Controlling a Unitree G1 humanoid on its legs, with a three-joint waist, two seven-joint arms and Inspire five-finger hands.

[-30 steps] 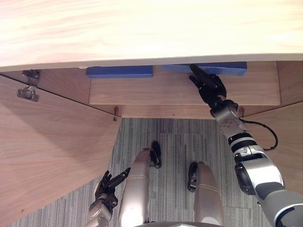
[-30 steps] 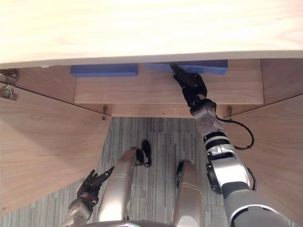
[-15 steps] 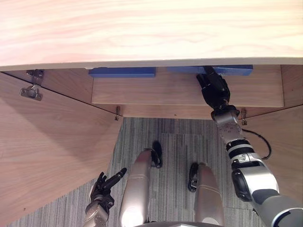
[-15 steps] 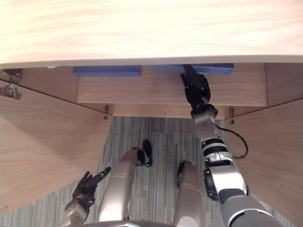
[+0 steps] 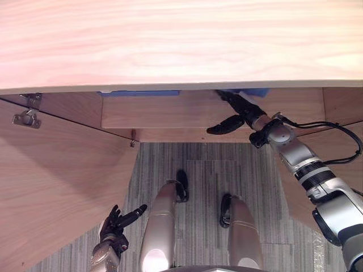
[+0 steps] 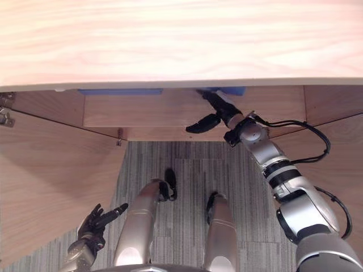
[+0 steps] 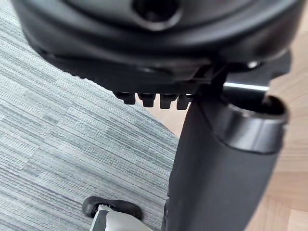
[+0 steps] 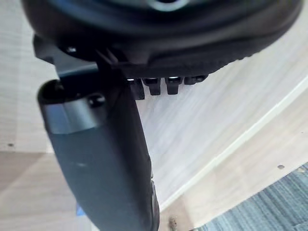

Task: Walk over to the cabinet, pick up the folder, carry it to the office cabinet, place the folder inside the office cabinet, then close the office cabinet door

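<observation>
Folder (image 5: 256, 92) lies at the back of the cabinet shelf (image 5: 170, 113), mostly hidden under the cabinet top (image 5: 181, 39). Right hand (image 5: 247, 110) reaches in beside it, fingers straight, empty. Left hand (image 5: 114, 229) hangs low, fingers loose, empty.

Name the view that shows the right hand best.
Left eye view: the right hand shows almost whole, thumb spread, fingers toward the cabinet top. Right eye view shows the same; right wrist view, its thumb up close.
</observation>
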